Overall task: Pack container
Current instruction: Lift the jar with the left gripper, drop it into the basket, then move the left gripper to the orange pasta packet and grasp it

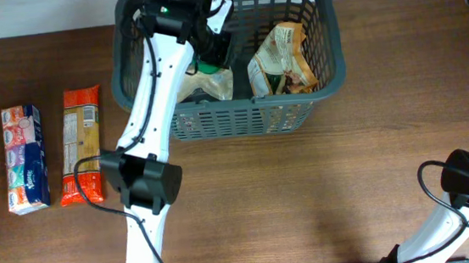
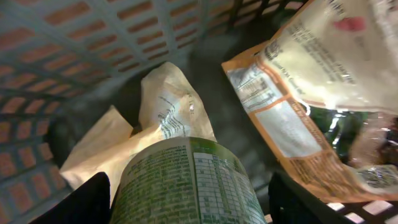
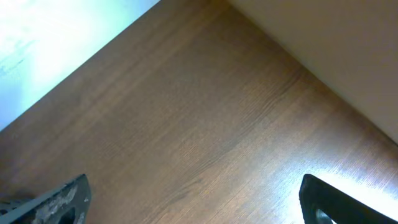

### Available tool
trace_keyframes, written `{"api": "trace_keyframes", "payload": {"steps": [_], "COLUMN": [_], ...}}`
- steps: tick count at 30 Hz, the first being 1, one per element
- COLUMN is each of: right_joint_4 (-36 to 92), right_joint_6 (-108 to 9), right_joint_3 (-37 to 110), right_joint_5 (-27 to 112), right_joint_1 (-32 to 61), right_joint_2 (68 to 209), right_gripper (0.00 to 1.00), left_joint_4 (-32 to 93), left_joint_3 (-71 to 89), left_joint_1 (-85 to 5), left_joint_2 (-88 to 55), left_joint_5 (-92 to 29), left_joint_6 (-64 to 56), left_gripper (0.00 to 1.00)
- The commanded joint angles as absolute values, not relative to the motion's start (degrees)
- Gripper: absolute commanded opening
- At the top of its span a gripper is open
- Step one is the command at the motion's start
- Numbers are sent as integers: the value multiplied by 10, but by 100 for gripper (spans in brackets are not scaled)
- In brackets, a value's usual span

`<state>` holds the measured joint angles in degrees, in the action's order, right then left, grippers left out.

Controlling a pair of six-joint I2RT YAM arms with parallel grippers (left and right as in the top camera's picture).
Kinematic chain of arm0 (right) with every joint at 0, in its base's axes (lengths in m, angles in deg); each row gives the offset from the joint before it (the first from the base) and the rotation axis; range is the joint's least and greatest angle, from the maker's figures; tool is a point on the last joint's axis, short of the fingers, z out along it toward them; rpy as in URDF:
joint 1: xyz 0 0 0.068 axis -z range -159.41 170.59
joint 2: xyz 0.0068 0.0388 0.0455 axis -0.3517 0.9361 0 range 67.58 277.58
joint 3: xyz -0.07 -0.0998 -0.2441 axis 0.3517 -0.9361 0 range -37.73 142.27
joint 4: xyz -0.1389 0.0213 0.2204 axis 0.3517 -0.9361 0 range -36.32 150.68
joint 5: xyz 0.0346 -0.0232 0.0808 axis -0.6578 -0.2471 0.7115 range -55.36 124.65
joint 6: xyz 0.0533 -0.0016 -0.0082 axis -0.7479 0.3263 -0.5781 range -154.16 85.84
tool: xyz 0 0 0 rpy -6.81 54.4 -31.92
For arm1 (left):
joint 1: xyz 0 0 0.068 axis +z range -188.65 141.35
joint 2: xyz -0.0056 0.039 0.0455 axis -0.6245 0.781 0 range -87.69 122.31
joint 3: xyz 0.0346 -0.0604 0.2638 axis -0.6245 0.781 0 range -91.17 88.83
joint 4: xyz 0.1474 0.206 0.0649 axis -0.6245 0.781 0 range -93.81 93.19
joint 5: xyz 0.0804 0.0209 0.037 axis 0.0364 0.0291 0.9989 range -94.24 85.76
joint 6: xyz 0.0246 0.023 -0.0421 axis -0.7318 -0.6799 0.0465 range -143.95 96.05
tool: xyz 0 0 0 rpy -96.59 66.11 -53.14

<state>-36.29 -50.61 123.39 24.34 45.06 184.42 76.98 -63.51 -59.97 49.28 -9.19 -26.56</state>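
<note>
The basket (image 1: 242,121) stands at the far edge of the table (image 1: 309,202), near the middle. The left arm reaches over its near-left rim, and the left claw (image 2: 189,199) is down inside the left half. This claw is clenched on a can (image 2: 186,174) with a green label. The can fills the gap between the two dark fingers (image 2: 81,202), and its printed side faces the wrist camera.

Below the can a tan bag (image 2: 168,112) lies crumpled on the basket floor against the left wall. An orange-edged bag (image 1: 283,59) leans in the right half, well apart from the can. From the left wrist view I cannot tell whether the can touches the tan bag or hangs just above it.

Outside the basket, at the left of the table, a pasta pack (image 1: 81,145) and a tissue pack (image 1: 26,158) lie side by side, the tissues farther left. Only the tissues are well apart from the basket.

The right claw (image 3: 193,205) is released, with its fingers spread wide over bare wood. It is at the near-right corner, far from the basket.
</note>
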Motion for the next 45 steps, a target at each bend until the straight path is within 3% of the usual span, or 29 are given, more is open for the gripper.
{"api": "trace_keyframes", "payload": {"steps": [1, 10, 14, 20, 23, 24, 25, 34, 37, 45], "right_joint_4": [-366, -366, -366, -366, -366, -366, -366, -366, -366, -366], "right_joint_6": [-507, -507, -507, -507, -507, -507, -507, -507, -507, -507], "right_joint_3": [1232, 1232, 1232, 1232, 1232, 1232, 1232, 1232, 1232, 1232], "right_joint_5": [234, 234, 234, 234, 234, 234, 234, 234, 234, 234], "right_joint_1": [454, 454, 454, 454, 454, 454, 454, 454, 454, 454], "right_joint_2": [1837, 1837, 1837, 1837, 1837, 1837, 1837, 1837, 1837, 1837], "right_gripper": [99, 99, 99, 99, 99, 99, 99, 99, 99, 99], "left_joint_4": [769, 772, 772, 764, 765, 767, 769, 790, 794, 908], "left_joint_3": [-636, -594, -584, -584, -592, -596, -602, -699, -757, -759], "left_joint_1": [-600, -600, -600, -600, -597, -596, -595, -595, -589, -466], "left_joint_2": [517, 549, 549, 549, 549, 549, 549, 512, 428, 304], "left_joint_5": [-94, -94, -94, -94, -94, -94, -94, -77, 69, 100], "left_joint_6": [-270, -270, -270, -270, -270, -270, -270, -270, -270, -217], "left_gripper": [16, 18, 32, 66, 73, 80, 94, 99, 99, 99]}}
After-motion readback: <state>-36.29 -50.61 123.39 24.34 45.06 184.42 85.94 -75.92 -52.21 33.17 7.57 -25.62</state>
